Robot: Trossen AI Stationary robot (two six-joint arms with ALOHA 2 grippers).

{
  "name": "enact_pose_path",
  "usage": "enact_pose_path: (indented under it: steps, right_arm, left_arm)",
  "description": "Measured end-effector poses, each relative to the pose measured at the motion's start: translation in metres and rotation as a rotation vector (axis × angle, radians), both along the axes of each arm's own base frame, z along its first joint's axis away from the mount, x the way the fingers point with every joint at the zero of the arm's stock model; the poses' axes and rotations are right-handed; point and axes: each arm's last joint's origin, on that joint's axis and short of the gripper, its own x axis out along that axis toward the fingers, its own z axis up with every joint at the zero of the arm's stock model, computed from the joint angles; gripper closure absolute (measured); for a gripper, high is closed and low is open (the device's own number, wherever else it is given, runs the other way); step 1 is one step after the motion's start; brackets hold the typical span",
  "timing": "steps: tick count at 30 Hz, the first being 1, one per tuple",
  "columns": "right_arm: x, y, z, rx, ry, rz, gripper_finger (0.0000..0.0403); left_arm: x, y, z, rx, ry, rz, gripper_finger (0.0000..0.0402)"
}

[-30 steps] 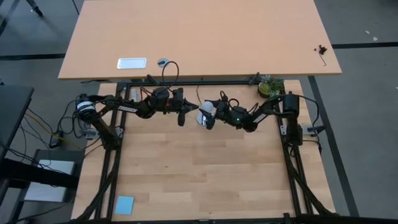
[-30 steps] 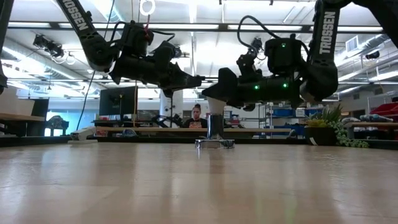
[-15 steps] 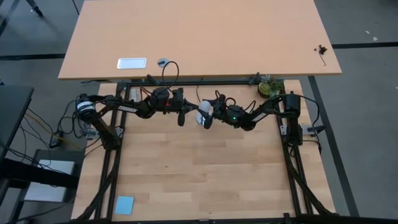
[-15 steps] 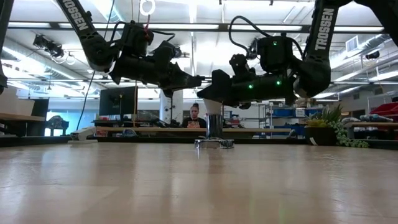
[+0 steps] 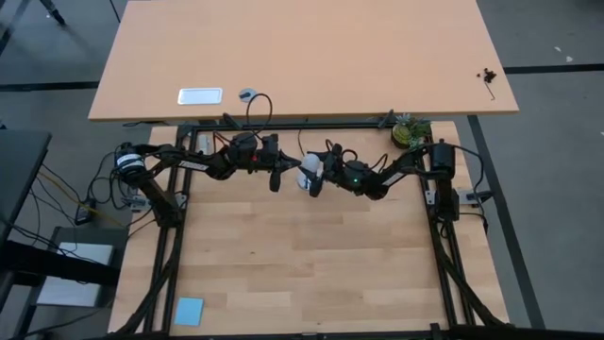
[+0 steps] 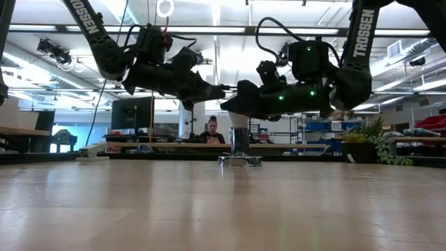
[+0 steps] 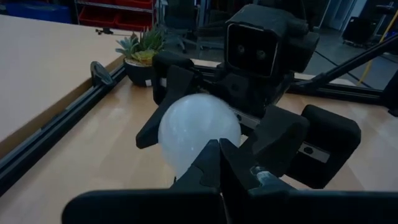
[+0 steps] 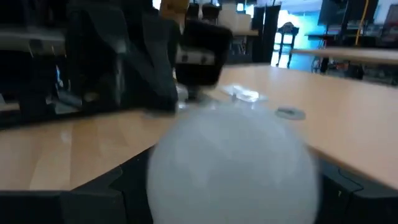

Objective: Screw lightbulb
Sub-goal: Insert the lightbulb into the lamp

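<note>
A pale wooden table [image 5: 311, 274] sits in an open workshop, with a second bench [image 5: 302, 57] beyond it at twelve o'clock and a person seated far behind in the low view.

At nine o'clock of the table's rear middle, the left gripper [image 5: 276, 178] hovers above the wood, its fingers pressed together on nothing, tips pointing at three o'clock toward the bulb.

Just beside it, the lightbulb [image 5: 310, 172] stands over the socket [image 6: 240, 160], which rests on the table at the rear centre; the bulb's grey base appears to reach down into it.

At three o'clock of the bulb, the right gripper [image 5: 315, 178] has its fingers set wide around the white globe; whether they press the glass or stand just off it I cannot tell.

The risks, as I judge them: if the bulb is not seated straight, turning could cross the thread or tip it out. The unheld socket may spin with the bulb. The two grippers sit close enough to collide.
</note>
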Motion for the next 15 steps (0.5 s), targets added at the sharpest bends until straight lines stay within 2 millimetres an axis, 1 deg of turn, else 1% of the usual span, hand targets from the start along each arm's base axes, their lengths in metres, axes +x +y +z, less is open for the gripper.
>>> enact_pose_path:
  steps: [3, 6, 9, 12, 15]
  right_arm:
    - [-0.0024, 0.0013, -0.0135, 0.022, 0.093, 0.006, 0.0097]
    - [-0.0004, 0.0004, -0.007, 0.039, 0.055, 0.003, 0.0089]
    - [-0.0021, 0.0005, -0.0139, 0.065, 0.096, -0.001, 0.0084]
    - [-0.0004, 0.0013, -0.0077, 0.056, 0.047, 0.004, 0.0084]
    - [-0.0007, 0.0011, -0.0086, 0.058, 0.055, 0.003, 0.0085]
  left_arm:
    - [0.0, 0.0, -0.0002, -0.001, 0.002, 0.0, 0.0401]
    - [0.0, 0.0, -0.0001, -0.003, 0.001, 0.001, 0.0401]
    - [0.0, 0.0, -0.0001, -0.003, 0.001, 0.001, 0.0401]
    - [0.0, 0.0, 0.0, -0.003, 0.0, 0.001, 0.0401]
    - [0.0, 0.0, 0.0, -0.006, 0.0, 0.001, 0.0401]
